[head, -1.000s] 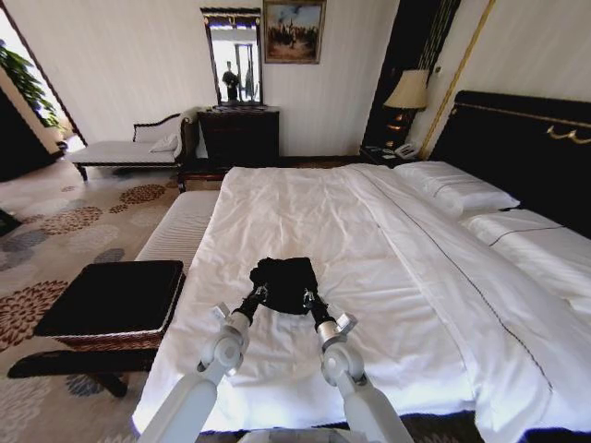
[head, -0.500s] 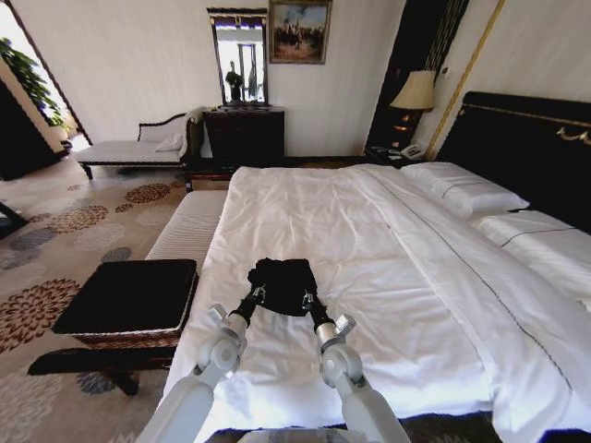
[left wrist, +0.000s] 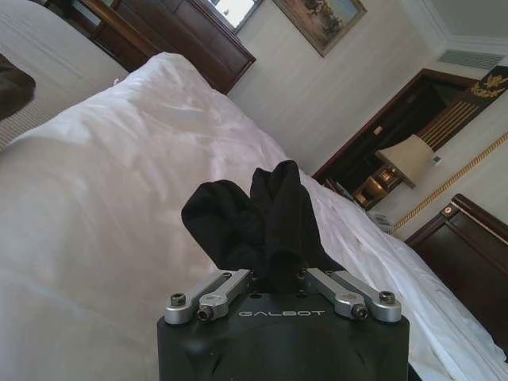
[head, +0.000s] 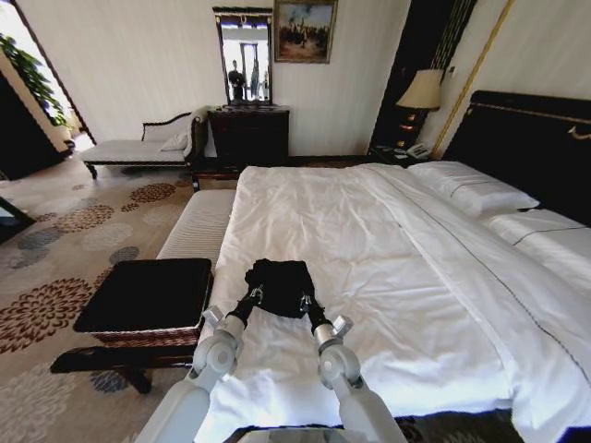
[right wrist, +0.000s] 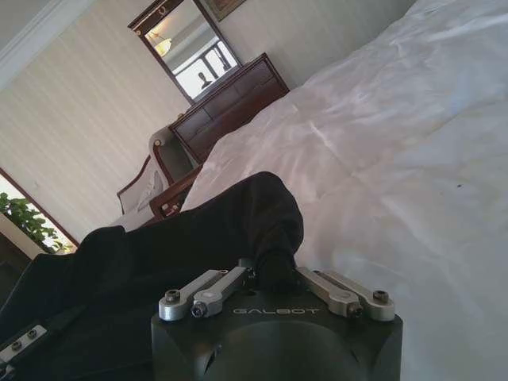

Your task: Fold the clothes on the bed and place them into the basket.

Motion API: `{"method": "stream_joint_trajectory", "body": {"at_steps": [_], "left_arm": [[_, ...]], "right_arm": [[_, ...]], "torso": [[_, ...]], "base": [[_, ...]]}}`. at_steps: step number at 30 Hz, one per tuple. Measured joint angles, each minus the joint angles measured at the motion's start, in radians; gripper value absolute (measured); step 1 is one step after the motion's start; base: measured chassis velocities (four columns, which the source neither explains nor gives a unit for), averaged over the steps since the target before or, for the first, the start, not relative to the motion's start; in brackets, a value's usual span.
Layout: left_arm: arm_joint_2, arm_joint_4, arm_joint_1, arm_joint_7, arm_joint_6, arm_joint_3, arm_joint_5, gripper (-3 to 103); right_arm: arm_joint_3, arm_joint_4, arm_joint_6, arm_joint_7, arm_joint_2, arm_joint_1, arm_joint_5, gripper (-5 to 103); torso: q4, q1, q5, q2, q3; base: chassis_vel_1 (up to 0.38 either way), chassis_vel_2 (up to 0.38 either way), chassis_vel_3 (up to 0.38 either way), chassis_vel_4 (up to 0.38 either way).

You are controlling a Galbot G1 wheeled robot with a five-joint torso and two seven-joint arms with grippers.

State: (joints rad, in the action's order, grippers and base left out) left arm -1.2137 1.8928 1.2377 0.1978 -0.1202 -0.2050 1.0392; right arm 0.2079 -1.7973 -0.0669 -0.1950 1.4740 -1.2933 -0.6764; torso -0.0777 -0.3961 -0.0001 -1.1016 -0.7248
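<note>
Basket (head: pixel 148 295): brown wicker, black fabric top, on the bench at the foot of the bed, well off to the left of the left end effector (head: pixel 252 296) and nearer the robot's base than the shirt. Left end effector is clamped on the left edge of the black T-shirt (head: pixel 280 285); in the left wrist view the cloth (left wrist: pixel 258 218) rises bunched straight out from between the closed jaws. Right end effector (head: pixel 306 301) sits just beside the first, clamped on the shirt's right edge; the right wrist view shows dark fabric (right wrist: pixel 230 230) pinched in the same way. Judgement: the two grips are set on opposite sides so the folded bundle keeps its shape and does not sag open when carried; the shirt reads as already folded small, so the transfer to the basket appears to be the step in hand. The bundle is lifted clear of the sheet. Lettering not visible. Surface: bed (head: pixel 388 277), white sheets, lightly wrinkled, soft, stretching ahead and right of both end effectors; pillows and the black gold-trimmed headboard far right. Room: long pale bench (head: pixel 197 226) reaching ahead from under the basket, patterned carpet, chaise, dark dresser with mirror on the far wall, lamp in the right corner.
</note>
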Motion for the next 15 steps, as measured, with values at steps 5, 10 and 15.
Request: {"method": "stream_joint_trajectory", "body": {"at_steps": [5, 10, 15], "left_arm": [[0.001, 0.005, 0.005, 0.002, 0.000, -0.002, -0.002, 12], [0.004, 0.012, 0.023, 0.004, -0.002, -0.009, -0.007, 12], [0.006, 0.012, 0.018, 0.004, -0.002, -0.014, -0.005, 12]], "right_arm": [[-0.001, -0.001, -0.002, 0.000, 0.004, -0.008, 0.004, 8], [-0.003, -0.003, -0.002, 0.002, 0.014, -0.020, 0.010, 8], [-0.007, -0.004, -0.002, 0.002, 0.019, -0.019, 0.010, 8]], "torso": [[-0.0001, 0.000, 0.0001, 0.000, 0.000], [-0.0002, 0.000, 0.0000, 0.000, 0.000], [0.0000, 0.000, 0.0000, 0.000, 0.000]], "base": [[0.112, 0.110, -0.108, -0.099], [0.121, 0.115, -0.113, -0.131], [0.135, 0.125, -0.126, -0.129]]}}
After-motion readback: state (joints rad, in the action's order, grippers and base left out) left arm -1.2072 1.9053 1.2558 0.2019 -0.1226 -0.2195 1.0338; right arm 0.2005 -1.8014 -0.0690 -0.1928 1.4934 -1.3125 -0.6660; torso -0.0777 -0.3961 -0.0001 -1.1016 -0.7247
